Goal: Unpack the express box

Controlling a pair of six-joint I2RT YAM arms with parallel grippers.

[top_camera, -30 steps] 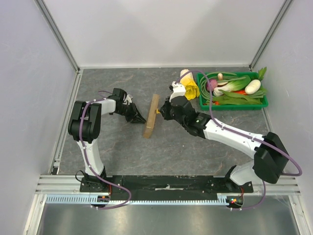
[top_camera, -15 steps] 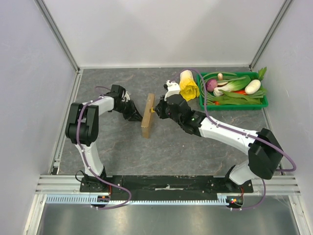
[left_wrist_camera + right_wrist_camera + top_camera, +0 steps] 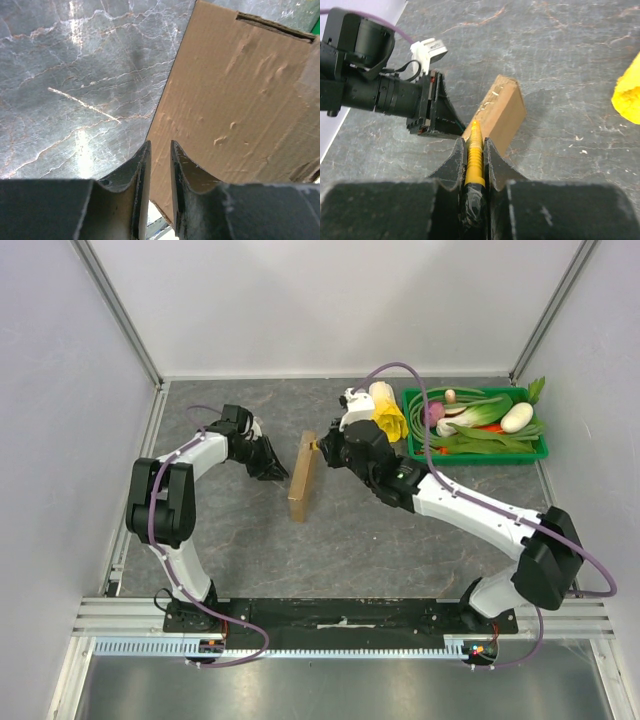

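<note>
The express box [image 3: 301,478] stands on edge mid-frame in the top view, its long axis running up and down. My left gripper [image 3: 270,466] sits just left of its broad face, fingers [image 3: 141,167] a narrow slit apart and empty. My right gripper [image 3: 322,447] is clamped on a yellow tool [image 3: 473,131], whose tip is at the box's upper end. I cannot make out contact there or the flap seam.

Box [image 3: 302,477] stands on edge mid-table, hemmed in: left gripper [image 3: 276,471] just beside its left face, right gripper [image 3: 319,448] with yellow tool [image 3: 474,150] at its right. Near side of table [image 3: 350,540] open for passage; tray [image 3: 478,456] blocks far right corner.
</note>
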